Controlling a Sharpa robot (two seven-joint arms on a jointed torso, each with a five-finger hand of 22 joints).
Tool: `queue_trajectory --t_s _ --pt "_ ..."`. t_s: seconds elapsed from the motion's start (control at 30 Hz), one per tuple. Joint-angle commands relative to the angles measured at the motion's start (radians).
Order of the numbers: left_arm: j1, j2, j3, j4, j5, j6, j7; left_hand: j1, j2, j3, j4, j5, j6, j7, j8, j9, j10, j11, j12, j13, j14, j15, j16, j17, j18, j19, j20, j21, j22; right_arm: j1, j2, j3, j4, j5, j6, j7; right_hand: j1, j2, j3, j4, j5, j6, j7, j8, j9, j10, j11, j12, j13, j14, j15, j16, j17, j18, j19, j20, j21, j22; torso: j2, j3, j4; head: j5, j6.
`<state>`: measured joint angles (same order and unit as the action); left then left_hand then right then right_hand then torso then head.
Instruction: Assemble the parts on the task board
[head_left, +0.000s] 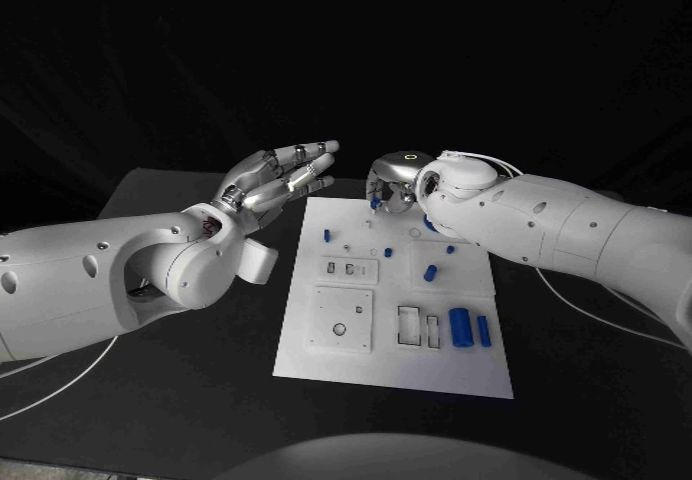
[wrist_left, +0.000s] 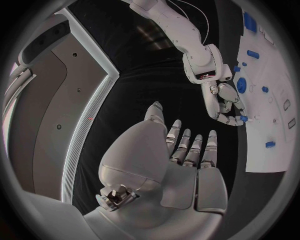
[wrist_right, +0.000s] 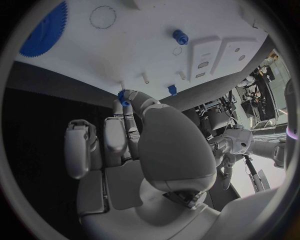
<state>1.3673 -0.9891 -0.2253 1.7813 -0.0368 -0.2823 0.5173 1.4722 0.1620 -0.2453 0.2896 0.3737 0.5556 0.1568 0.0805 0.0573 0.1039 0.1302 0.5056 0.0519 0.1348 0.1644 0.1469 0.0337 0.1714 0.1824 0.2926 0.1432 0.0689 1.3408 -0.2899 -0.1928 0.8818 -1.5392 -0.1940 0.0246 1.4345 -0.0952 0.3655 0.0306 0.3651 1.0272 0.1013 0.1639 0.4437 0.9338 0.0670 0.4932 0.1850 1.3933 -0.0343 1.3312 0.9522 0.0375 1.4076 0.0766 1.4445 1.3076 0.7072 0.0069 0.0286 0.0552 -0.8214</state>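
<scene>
The right hand (head_left: 395, 187) was seen at the far end of the task board (head_left: 392, 375), upper middle of the head view, with a small blue part (wrist_right: 124, 96) pinched at its fingertips just above the board's edge. In the right wrist view, that part was held close to 2 thin white pegs (wrist_right: 145, 77) standing on the board. The step in hand was judged to be the seating of the small part on a peg; it would be done best with the part kept level, lined up over the peg, and lowered slowly. The left hand (head_left: 277, 178) was held off the board at upper left of the head view, fingers spread and nothing gripped. 2 blue cylinders (head_left: 462, 327) lay at the lower right of the board, beside rectangular slots (head_left: 411, 326). A large blue gear (wrist_right: 42, 31) was noted at the upper left of the right wrist view. The neighbouring peg was judged the likeliest obstruction.
</scene>
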Motion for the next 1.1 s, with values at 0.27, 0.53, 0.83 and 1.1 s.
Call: queue_trajectory --t_s 0.27,0.53,0.83,1.1 --pt "0.001 0.002 0.001 0.002 -0.005 0.009 0.011 0.014 0.0 0.003 -0.001 0.009 0.009 0.001 0.006 0.001 0.003 0.004 0.007 0.001 0.008 -0.002 0.005 0.002 -0.02 0.009 0.001 0.006 0.002 -0.006 0.018 0.001 -0.016 0.004 0.02 -0.003 -0.005 0.0 -0.004 -0.002 -0.01 -0.003 -0.002 -0.005 0.0 0.014 -0.009 -0.007 -0.002 -0.011 0.003 -0.007 -0.008 0.019 -0.009 0.003 -0.009 0.08 0.0 -0.0004 -0.0007 -0.002 0.0" --pt "0.001 0.0 0.001 0.003 -0.005 0.008 0.01 0.014 0.0 0.003 -0.001 0.009 0.009 0.001 0.006 0.001 0.003 0.004 0.007 0.001 0.008 -0.002 0.005 0.002 -0.02 0.009 0.001 0.006 0.002 -0.013 0.024 0.0 -0.025 0.003 0.041 -0.014 0.0 -0.001 -0.001 -0.007 -0.009 -0.01 0.0 -0.011 -0.001 0.009 -0.006 -0.02 -0.005 -0.021 0.003 -0.017 -0.026 0.022 -0.02 0.004 -0.019 0.07 0.0 -0.0007 -0.0004 -0.001 -0.002" --pt "0.001 -0.001 0.001 0.005 -0.005 0.008 0.009 0.015 0.0 0.003 -0.001 0.01 0.013 0.001 0.007 0.001 0.004 0.005 0.009 0.002 0.008 -0.002 0.006 0.002 -0.02 0.01 0.001 0.006 0.002 -0.019 0.026 0.0 -0.029 0.0 0.047 -0.025 -0.001 -0.005 0.001 -0.008 -0.009 -0.025 -0.001 -0.022 -0.004 -0.005 0.001 -0.041 -0.01 -0.036 0.008 -0.03 -0.049 0.026 -0.034 0.007 -0.032 0.058 0.0 -0.0007 -0.001 0.0 -0.004" --pt "0.001 -0.003 0.001 0.005 -0.005 0.008 0.007 0.016 0.0 0.003 0.0 0.01 0.015 0.001 0.008 0.002 0.004 0.005 0.011 0.002 0.009 -0.002 0.007 0.002 -0.02 0.011 0.001 0.007 0.002 -0.02 0.024 0.0 -0.027 -0.002 0.036 -0.032 -0.002 -0.006 0.002 -0.009 -0.008 -0.03 -0.003 -0.026 -0.005 -0.011 0.003 -0.048 -0.012 -0.043 0.01 -0.036 -0.061 0.028 -0.041 0.009 -0.037 0.053 0.0 -0.0006 -0.0005 0.0 -0.004"
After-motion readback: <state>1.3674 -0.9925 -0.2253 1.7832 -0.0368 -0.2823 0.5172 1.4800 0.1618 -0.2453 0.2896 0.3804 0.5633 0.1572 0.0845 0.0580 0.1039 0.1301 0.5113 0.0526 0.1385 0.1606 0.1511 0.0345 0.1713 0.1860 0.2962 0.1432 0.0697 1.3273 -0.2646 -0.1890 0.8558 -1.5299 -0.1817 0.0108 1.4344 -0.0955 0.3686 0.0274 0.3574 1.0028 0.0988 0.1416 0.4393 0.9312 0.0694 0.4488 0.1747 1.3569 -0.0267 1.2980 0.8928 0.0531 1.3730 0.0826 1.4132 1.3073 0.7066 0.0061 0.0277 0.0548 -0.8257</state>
